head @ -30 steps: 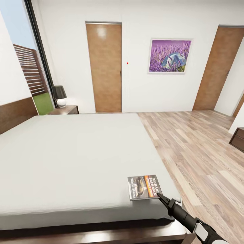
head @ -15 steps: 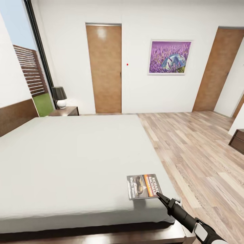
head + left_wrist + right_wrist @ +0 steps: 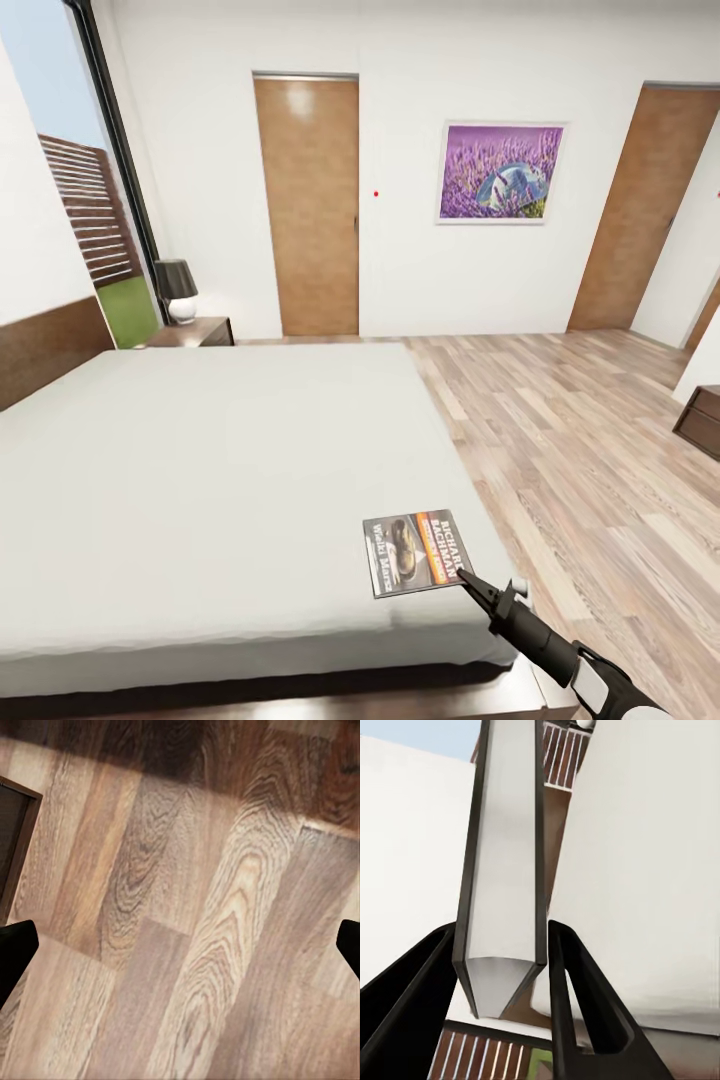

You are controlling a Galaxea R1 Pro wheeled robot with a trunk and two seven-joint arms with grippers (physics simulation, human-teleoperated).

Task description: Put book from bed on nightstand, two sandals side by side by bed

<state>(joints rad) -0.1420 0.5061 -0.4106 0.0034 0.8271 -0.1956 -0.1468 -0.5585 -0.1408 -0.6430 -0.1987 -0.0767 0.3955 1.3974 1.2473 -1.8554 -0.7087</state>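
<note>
The book [image 3: 412,552], dark with an orange picture and white lettering, is held at the near right corner of the bed [image 3: 220,470] above the light-grey mattress. My right gripper [image 3: 466,579] reaches in from the lower right and holds the book's near right corner. In the right wrist view the book [image 3: 502,855] is seen edge-on between the two black fingers [image 3: 416,990], which press against both its faces. My left gripper [image 3: 180,945] hangs open over bare wood floor. A nightstand [image 3: 195,332] stands beyond the bed's far left corner. The sandals are out of view.
A black-shaded lamp [image 3: 177,288] stands on the nightstand. Wood-plank floor [image 3: 580,450] stretches to the right of the bed. Another dark cabinet [image 3: 702,416] sits at the right edge. Two brown doors [image 3: 310,200] and a purple picture [image 3: 500,172] are on the far wall.
The whole picture has shifted downward, so the camera has moved. The book and my right gripper sit slightly further left than before, and the book has turned a little.
</note>
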